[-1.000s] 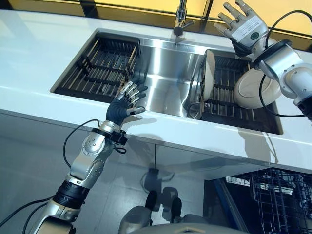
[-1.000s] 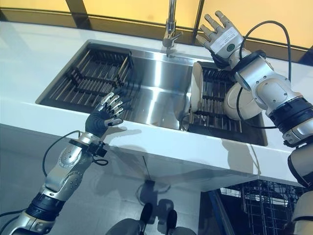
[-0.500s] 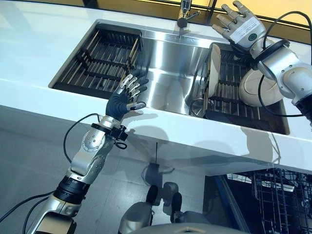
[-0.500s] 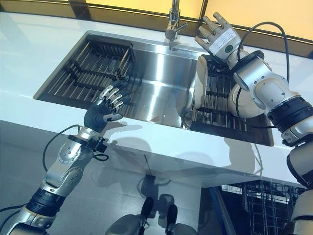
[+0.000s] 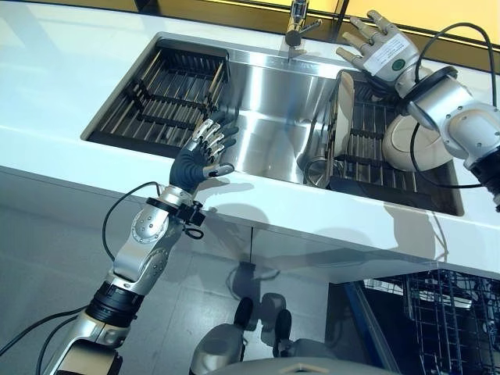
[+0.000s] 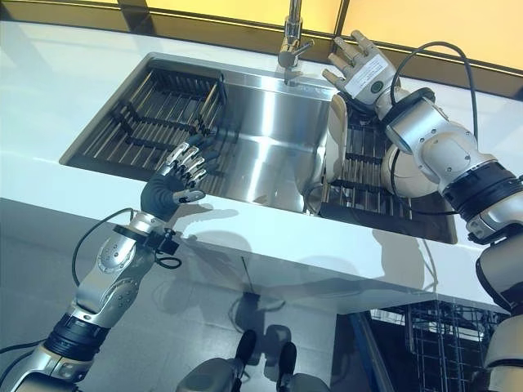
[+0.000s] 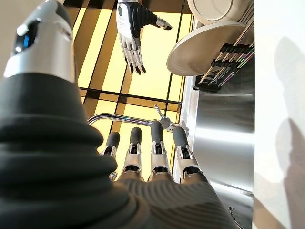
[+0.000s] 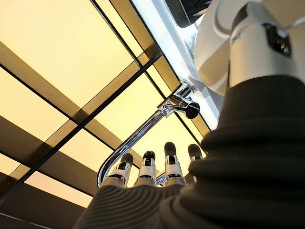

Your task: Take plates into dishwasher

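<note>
Above right-hand sink rack [image 5: 367, 148], right hand [image 5: 379, 47] hovers with fingers spread, holding nothing. Two plates in that rack: upright plate [image 5: 341, 117] at rack's left end, second plate [image 5: 410, 144] leaning further right, partly behind forearm. Left hand [image 5: 201, 160] fingers straight, empty, at worktop [image 5: 70, 101] front edge by sink [image 5: 269, 133]. Dishwasher basket [image 5: 449, 320] open, lower right; no plate visible in it. Judgement: task barely begun; both plates to grasp and carry.

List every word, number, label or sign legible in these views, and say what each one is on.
None can be read.
Round green sticker on the back of the right hand: print too small to read.
Plates, faucet, sink, dish racks, left hand: no print visible.
</note>
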